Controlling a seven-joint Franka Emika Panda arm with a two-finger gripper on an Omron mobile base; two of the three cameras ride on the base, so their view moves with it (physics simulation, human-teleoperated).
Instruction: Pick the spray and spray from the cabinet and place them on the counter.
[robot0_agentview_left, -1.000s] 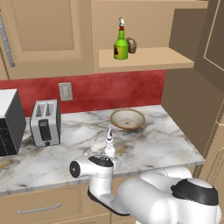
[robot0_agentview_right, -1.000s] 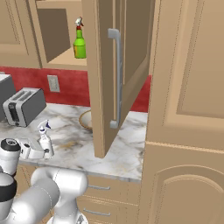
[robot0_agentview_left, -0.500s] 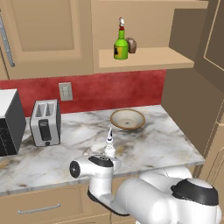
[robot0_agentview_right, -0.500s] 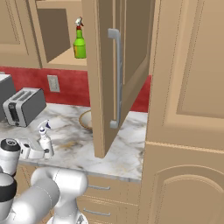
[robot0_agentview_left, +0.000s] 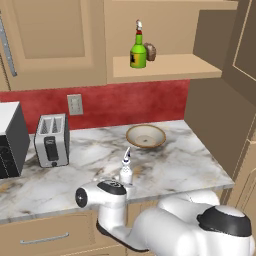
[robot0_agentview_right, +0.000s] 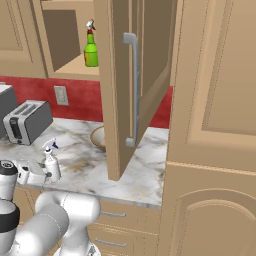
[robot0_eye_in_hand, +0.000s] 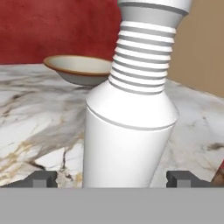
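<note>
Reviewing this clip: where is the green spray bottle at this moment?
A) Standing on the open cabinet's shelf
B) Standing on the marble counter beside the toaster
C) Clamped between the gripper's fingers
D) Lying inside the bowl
A. The green spray bottle stands upright on the cabinet shelf, next to a small brown lump; only the white spray bottle is on the counter.

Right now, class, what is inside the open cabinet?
On the cabinet shelf stand the green spray and, right behind it, a small brown lump, partly covered by the bottle.
</note>
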